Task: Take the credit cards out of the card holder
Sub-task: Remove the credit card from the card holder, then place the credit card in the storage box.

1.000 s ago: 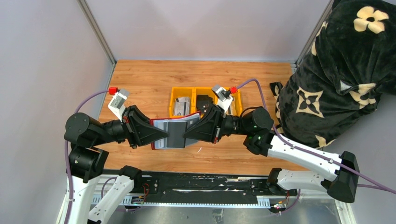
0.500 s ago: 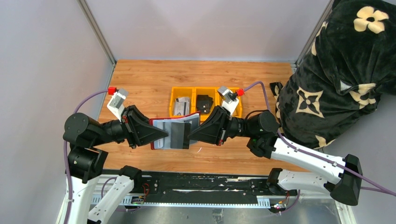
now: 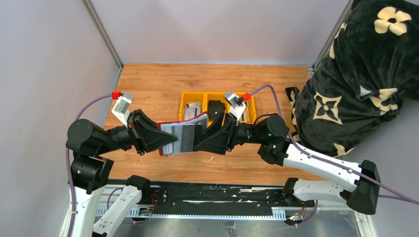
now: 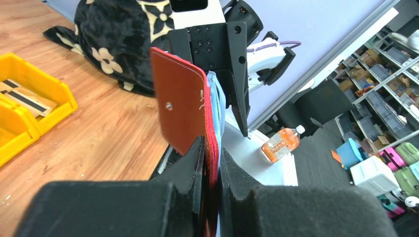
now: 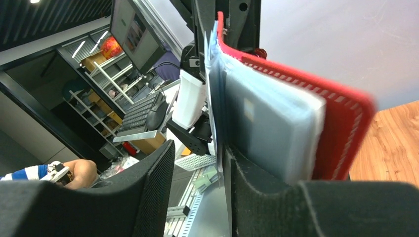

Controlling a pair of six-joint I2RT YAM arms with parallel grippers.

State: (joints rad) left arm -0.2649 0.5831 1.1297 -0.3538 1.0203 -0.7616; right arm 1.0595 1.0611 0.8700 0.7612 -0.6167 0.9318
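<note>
The card holder is red with a pale grey inside and hangs open above the table between both arms. My left gripper is shut on its left edge; in the left wrist view the fingers pinch the red edge. A credit card with a dark band shows on the holder's grey inside. My right gripper stands open at the holder's right end. In the right wrist view a thin card edge lies against the inner face of one finger, with the grey pockets outside the jaws.
A yellow bin with compartments stands behind the holder, with striped cards in one and a black object in another. A black flowered blanket fills the right side. Grey walls enclose the wooden table.
My right gripper was shut at the holder's right end and now stands open. It drew slightly right, then came back left. The holder has tilted a little.
</note>
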